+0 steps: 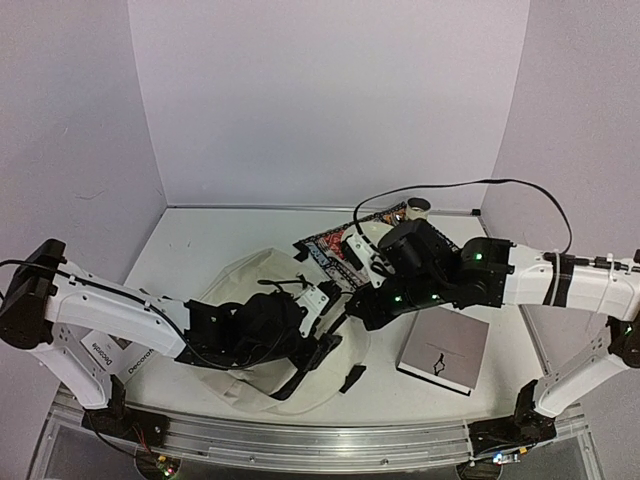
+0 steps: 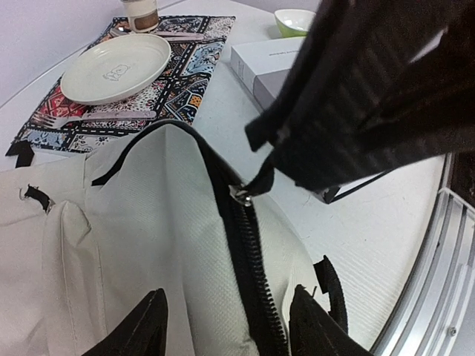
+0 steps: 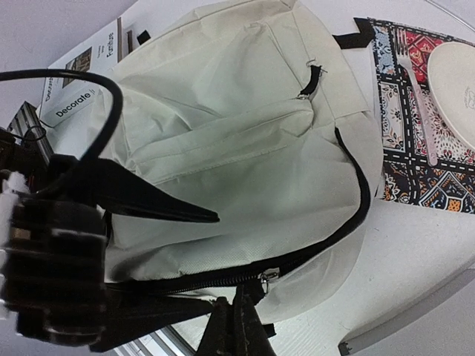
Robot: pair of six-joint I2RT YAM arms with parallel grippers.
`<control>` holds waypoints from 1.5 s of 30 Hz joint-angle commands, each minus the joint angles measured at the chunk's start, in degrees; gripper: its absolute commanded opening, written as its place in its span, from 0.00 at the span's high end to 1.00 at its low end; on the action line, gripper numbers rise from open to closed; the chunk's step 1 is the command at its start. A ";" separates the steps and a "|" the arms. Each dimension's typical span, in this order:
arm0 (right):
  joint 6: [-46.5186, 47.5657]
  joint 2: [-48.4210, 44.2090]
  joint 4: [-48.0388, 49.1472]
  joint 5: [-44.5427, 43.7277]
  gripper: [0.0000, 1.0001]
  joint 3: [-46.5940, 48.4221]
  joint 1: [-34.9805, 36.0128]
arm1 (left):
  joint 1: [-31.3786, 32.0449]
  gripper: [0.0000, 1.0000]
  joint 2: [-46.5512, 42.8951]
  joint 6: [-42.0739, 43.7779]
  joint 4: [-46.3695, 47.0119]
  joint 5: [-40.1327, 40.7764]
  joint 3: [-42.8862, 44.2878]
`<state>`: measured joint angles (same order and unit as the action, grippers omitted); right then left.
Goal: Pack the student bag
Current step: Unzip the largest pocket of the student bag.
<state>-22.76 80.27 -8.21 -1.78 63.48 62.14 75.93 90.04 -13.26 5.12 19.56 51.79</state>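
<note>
The student bag [image 1: 245, 278], a big cream fabric backpack with a black zipper, lies flat on the table at centre left. My right gripper [image 3: 239, 298] is shut on the black tab of the zipper pull [image 3: 269, 277] at the bag's right side; in the left wrist view the pull [image 2: 241, 194] hangs under its dark fingers [image 2: 356, 111]. My left gripper [image 2: 228, 297] stands open just above the bag [image 2: 141, 245], one fingertip on either side of the closed zipper line [image 2: 256, 274]. Nothing is gripped between them. The bag's inside is hidden.
A patterned placemat [image 1: 335, 250] with a white plate [image 2: 115, 67], cutlery and a cup lies behind the bag. A white box [image 1: 445, 350] sits to the right, with a green bowl [image 2: 295, 20] beyond it. A magazine [image 1: 115, 355] lies at the left. The metal rail [image 1: 320, 440] marks the front edge.
</note>
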 commanded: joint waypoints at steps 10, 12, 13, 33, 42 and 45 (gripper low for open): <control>3.77 -3.00 1.47 -13.87 1.00 -1.22 -2.49 | -0.23 1.00 -7.51 -0.83 2.05 -7.84 -2.15; 3.88 -2.66 1.67 -13.81 1.00 -1.93 -6.12 | -0.09 1.00 -10.32 -1.70 1.18 -9.22 -4.43; 3.90 -2.28 1.98 -13.71 1.00 -2.23 -7.52 | 0.02 1.00 -11.82 -2.09 0.57 -9.68 -5.57; 3.00 18.26 10.10 -1.61 1.00 3.82 -23.95 | 3.32 1.00 -34.44 1.31 -3.89 -15.28 -14.86; 6.65 14.14 11.23 21.79 1.00 6.38 -19.20 | 3.28 0.76 -28.63 -4.46 -7.56 -3.11 -13.81; 6.94 14.79 11.19 25.74 1.00 7.23 -15.75 | 3.24 0.66 -24.45 -4.93 -7.32 0.07 -11.45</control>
<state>-17.78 96.03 3.64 17.73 67.31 40.90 79.21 61.31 -16.62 -2.99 14.24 36.24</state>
